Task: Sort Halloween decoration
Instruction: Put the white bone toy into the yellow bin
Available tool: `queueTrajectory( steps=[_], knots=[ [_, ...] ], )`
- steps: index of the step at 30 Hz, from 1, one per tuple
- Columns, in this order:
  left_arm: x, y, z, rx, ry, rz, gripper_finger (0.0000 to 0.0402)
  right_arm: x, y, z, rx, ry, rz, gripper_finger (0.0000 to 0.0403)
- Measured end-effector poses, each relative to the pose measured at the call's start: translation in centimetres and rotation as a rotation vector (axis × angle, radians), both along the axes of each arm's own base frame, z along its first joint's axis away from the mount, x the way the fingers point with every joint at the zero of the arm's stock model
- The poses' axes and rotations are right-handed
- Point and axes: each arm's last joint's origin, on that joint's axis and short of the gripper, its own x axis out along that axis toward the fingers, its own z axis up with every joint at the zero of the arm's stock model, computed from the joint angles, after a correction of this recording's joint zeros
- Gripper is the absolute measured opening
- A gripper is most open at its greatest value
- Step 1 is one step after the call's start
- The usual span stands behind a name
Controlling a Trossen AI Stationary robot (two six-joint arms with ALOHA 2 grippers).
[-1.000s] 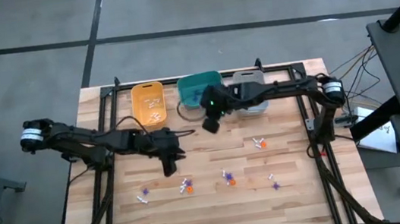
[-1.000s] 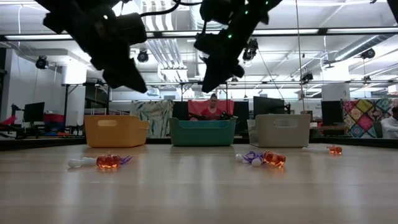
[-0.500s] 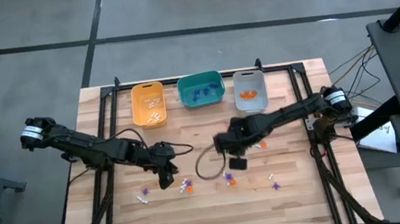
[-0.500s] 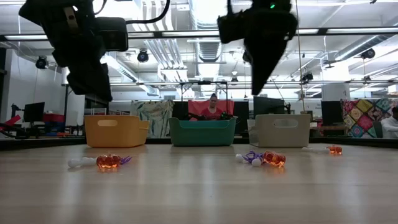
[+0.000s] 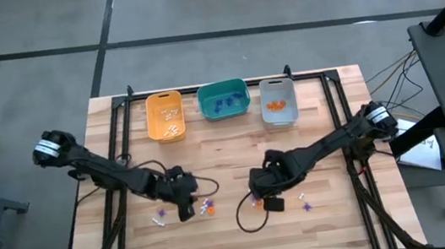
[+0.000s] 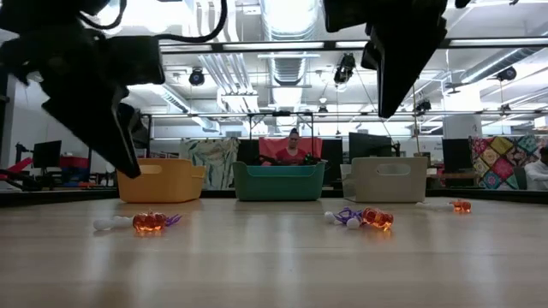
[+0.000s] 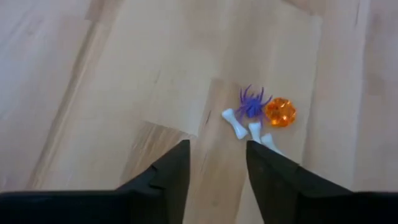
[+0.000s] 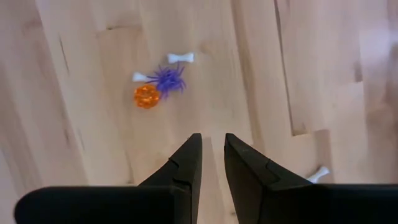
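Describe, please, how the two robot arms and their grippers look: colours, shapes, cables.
Both arms are dark, slim and jointed, each with a pale ring at its outer joint. A thin black cable loops loosely beside the right gripper. The left gripper and the right one each end in two black, tapering fingers.

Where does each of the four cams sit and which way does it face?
High: overhead, straight down; both arms, yellow bin, teal bin, grey bin.
Low: table height, level across toward the bins; both arms hang in from above.
Left wrist: down past the open left gripper at a purple spider cluster.
Right wrist: past the right gripper at another cluster.
Shared: high and low both show all three bins.
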Motion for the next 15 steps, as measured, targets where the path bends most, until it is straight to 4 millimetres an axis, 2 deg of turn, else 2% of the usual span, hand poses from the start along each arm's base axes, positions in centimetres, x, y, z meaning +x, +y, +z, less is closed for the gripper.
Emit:
queueTrajectory(
  steps=[7,15],
  knots=[
    [0.1,-2.2,-1.1,0.082,-0.052,-0.076,0.0187,-0.1,0.5,0.0,0.015,-0.012,-0.051,0.0059],
    [0.7,-2.5,-2.2,0.178,-0.095,0.001,0.0189,0.1,0.4,0.1,-0.014,-0.041,-0.06,0.0059]
  ],
)
